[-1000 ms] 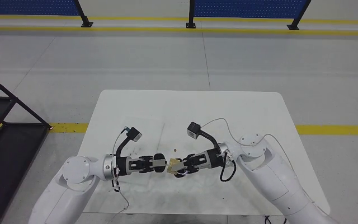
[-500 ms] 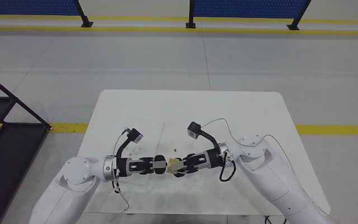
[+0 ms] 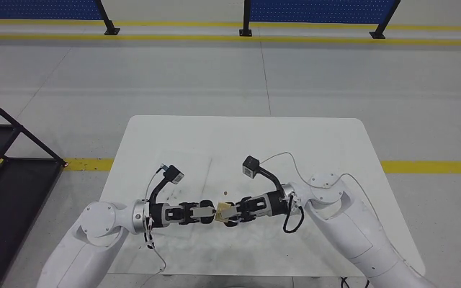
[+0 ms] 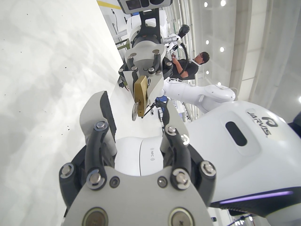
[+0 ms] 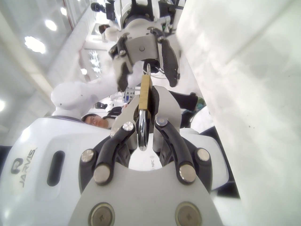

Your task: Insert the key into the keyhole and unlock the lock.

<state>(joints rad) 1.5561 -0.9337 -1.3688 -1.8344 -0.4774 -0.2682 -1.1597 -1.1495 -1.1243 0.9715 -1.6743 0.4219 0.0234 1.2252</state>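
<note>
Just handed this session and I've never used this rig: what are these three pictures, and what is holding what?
It is a two-armed robot at a table. One picture looks down from above the arms; the other two come from a camera on each wrist, looking along that arm's fingers. The right gripper is shut on a brass lock, off the table. The key sits in the lock. The left gripper faces it, open, fingers either side of the key, not touching.

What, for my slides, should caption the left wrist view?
Open left gripper faces a brass padlock, silver key inserted, clamped in the right gripper.
</note>
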